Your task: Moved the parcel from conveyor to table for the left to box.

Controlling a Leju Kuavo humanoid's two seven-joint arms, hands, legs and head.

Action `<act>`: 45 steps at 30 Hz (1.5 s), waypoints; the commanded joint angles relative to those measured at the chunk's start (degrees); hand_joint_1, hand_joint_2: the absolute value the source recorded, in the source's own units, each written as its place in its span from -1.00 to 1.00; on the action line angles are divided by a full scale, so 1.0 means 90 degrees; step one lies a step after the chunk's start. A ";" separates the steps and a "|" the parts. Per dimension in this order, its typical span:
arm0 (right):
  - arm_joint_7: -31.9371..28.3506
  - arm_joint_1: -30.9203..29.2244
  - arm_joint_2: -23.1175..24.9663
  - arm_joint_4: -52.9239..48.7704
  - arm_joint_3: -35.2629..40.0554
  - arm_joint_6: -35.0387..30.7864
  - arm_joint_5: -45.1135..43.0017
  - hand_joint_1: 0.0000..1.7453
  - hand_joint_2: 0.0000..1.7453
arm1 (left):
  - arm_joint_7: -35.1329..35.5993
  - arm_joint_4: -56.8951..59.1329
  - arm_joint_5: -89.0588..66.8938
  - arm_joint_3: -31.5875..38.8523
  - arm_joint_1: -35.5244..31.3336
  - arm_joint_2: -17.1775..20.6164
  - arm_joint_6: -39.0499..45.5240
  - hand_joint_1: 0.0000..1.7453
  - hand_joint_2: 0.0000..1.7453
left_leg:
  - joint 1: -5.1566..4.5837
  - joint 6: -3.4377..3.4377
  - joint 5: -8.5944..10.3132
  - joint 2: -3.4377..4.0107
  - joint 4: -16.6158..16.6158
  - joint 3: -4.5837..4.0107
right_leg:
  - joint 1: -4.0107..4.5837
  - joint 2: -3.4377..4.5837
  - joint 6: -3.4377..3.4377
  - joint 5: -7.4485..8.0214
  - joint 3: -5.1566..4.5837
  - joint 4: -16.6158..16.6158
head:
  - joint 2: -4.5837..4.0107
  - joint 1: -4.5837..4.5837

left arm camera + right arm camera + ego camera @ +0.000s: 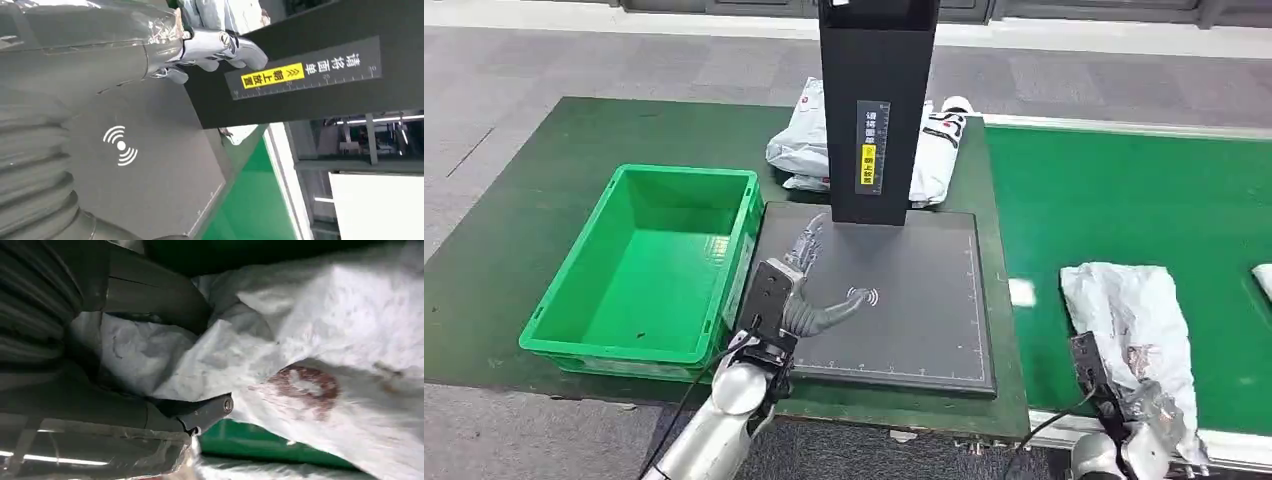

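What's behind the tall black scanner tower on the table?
White plastic mail bags lie piled behind the tall black scanner tower, sticking out either side; the tower hides their middle.

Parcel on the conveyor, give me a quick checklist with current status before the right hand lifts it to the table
1. Right hand on the parcel: ok, fingers press into the bag.
2. Grip fully closed: cannot tell.
3. Scanner pad free for set-down: not ok, left hand hovers over it.
4. Left hand holds nothing: ok.
5. Green box ready: ok, no parcels inside.
6. Black scanner post clear of the path: cannot tell.
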 commanded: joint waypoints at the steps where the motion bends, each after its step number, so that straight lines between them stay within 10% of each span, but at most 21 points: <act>1: -0.0108 -0.0324 0.0266 -0.0065 -0.0213 0.0136 -0.0211 1.00 1.00 | 0.0013 0.0178 -0.0027 0.0234 -0.0070 0.0202 -0.0043 -1.00 1.00 | 0.0000 -0.0001 -0.0003 0.0025 -0.0011 0.0021 | 0.0001 0.0018 -0.0006 0.0003 0.0014 -0.0010 | 0.0000 0.0000; 11: -0.1319 -0.0564 0.0681 -0.2382 0.0536 0.1069 -0.2522 1.00 1.00 | -0.0108 0.0095 -0.0106 0.0444 0.0018 0.0164 -0.0014 -1.00 1.00 | -0.0004 -0.0004 -0.0007 0.0050 -0.0014 0.0029 | -0.0002 0.0042 -0.0009 0.0006 0.0013 -0.0008 | 0.0000 0.0000; 29: -0.1591 0.0217 -0.0636 -0.4745 0.3007 -0.0071 -0.4052 1.00 1.00 | 0.0167 -0.0771 -0.0146 0.0303 0.0644 0.0436 -0.0028 -1.00 1.00 | -0.0007 -0.0001 0.0001 0.0006 -0.0005 0.0003 | -0.0007 0.0006 -0.0001 -0.0001 0.0000 0.0001 | -0.0002 0.0000; 45: -0.1244 -0.0859 -0.0173 -0.2220 0.5529 0.0701 -0.4803 1.00 1.00 | -0.0271 -0.1110 0.0152 0.0247 0.0474 0.0511 0.0296 -1.00 1.00 | 0.0008 -0.0006 0.0000 0.0055 -0.0019 0.0034 | 0.0010 0.0051 -0.0008 0.0016 0.0021 -0.0021 | 0.0000 0.0000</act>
